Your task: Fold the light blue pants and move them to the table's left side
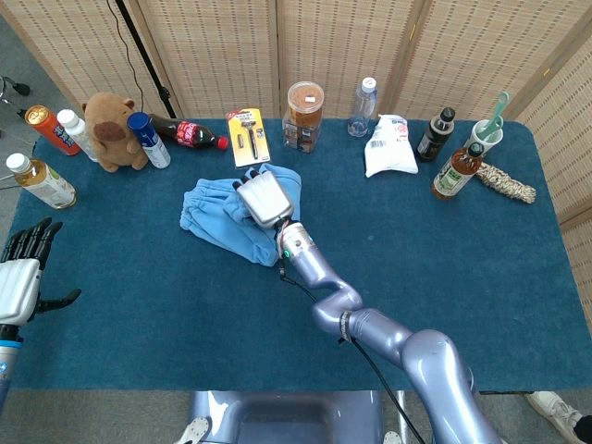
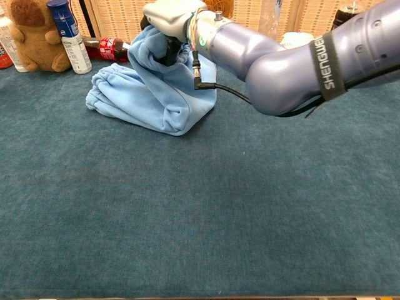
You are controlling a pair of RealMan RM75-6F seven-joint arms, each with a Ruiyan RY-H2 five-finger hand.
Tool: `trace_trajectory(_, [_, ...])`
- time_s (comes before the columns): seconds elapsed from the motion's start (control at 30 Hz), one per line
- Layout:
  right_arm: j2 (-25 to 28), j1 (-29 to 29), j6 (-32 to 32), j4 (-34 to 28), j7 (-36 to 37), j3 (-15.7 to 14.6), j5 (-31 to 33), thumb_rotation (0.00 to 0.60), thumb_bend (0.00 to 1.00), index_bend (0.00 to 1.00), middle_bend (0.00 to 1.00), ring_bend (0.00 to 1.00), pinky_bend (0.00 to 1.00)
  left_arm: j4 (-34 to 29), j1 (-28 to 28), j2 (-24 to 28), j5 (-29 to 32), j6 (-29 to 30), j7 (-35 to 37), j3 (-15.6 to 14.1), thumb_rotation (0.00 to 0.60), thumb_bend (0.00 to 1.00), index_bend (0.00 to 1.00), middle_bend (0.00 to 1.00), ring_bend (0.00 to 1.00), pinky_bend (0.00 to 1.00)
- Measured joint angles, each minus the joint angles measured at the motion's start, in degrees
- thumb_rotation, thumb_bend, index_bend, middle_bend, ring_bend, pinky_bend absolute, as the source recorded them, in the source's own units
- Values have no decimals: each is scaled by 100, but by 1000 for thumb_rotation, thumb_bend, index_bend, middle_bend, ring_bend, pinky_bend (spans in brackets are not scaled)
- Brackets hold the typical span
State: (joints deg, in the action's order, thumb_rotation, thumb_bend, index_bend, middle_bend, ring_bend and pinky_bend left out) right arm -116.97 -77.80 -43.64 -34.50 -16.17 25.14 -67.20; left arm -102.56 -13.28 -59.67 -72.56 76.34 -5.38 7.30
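Fold step in hand: right hand gripped one end of the soft light blue cloth pants, held above the far-centre heap; left hand idle, fingers spread; next: lay down, release, shift left.

The blue-carpeted tabletop carries light blue pants, a plush bear, a cola bottle, a razor pack and a white bag.

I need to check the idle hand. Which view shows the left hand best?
The head view: the left hand sits at the table's left edge, fingers spread, holding nothing. The chest view does not show it at all.
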Motion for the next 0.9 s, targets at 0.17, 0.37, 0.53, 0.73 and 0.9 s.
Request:
trace_trajectory(0.17, [-326, -296, 95, 410, 68, 65, 49, 600, 884, 593, 462, 397, 549, 57, -54, -53, 121, -102, -119, 17, 600, 141, 0, 0, 0, 0])
trace_trajectory(0.37, [-726, -571, 106, 826, 95, 159, 128, 600, 534, 323, 251, 234, 457, 130, -96, -104, 224, -170, -219, 26, 600, 142, 0, 0, 0, 0])
trace_trajectory(0.53, [-944, -715, 192, 1122, 220, 263, 237, 600, 0, 0, 0, 0, 230, 137, -88, -101, 224, -164, -201, 24, 600, 141, 0, 0, 0, 0])
trace_trajectory(0.73, [-1037, -832, -161, 1307, 422, 465, 334, 600, 0, 0, 0, 0, 201, 156, -84, -96, 172, -177, -184, -8, 600, 141, 0, 0, 0, 0])
trace_trajectory(0.9, [-1047, -950, -512, 1420, 574, 780, 557, 600, 0, 0, 0, 0, 198, 144, -73, -102, 150, -154, -200, -20, 600, 141, 0, 0, 0, 0])
